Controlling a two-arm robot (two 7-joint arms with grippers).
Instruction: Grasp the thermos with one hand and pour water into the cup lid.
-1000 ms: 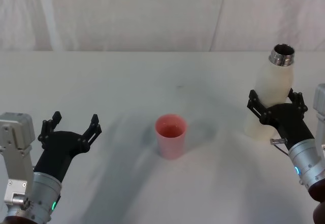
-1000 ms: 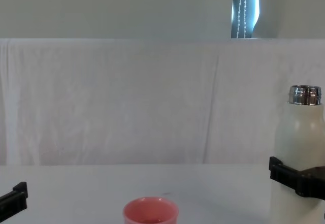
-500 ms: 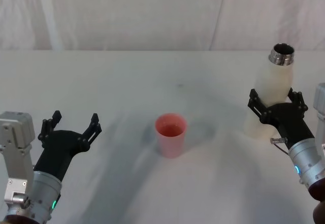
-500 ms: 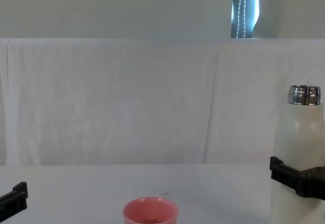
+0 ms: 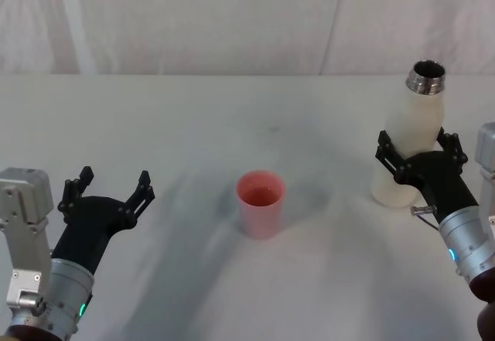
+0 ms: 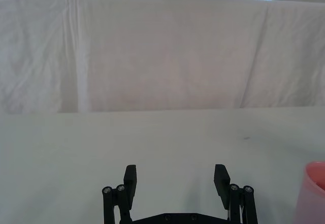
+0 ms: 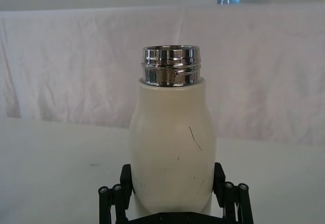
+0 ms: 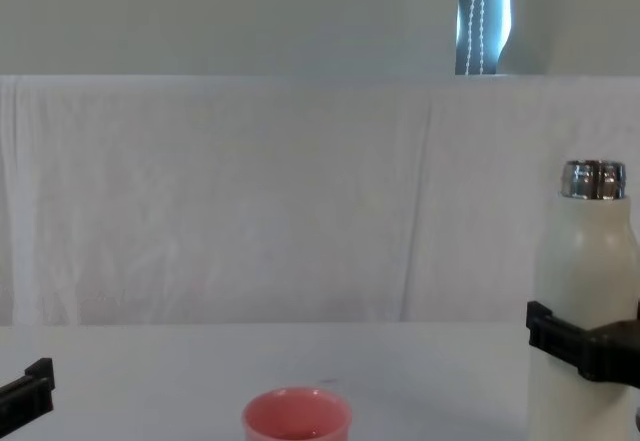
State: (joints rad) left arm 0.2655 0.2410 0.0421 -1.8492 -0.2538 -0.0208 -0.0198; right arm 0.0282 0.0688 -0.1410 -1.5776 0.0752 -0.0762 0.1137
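Note:
The cream-white thermos (image 5: 408,141) stands upright at the table's right, its open steel neck (image 5: 426,77) on top. My right gripper (image 5: 418,149) is shut on its lower body, one finger on each side. The right wrist view shows the thermos (image 7: 172,148) held between the black fingers (image 7: 123,179). In the chest view the thermos (image 8: 583,281) rises at the right edge. The pink cup lid (image 5: 261,203) stands upright at the table's middle, well to the left of the thermos, and is also seen as the cup lid (image 8: 296,419). My left gripper (image 5: 113,180) hovers open at the near left, holding nothing.
A white cloth hangs as a backdrop behind the table. Bare table lies between the cup lid and the thermos. The left wrist view shows the open left gripper (image 6: 175,176) and the cup lid's edge (image 6: 316,193).
The thermos and my right gripper have shifted slightly upward and a little toward the centre. The left arm and the cup lid have stayed put.

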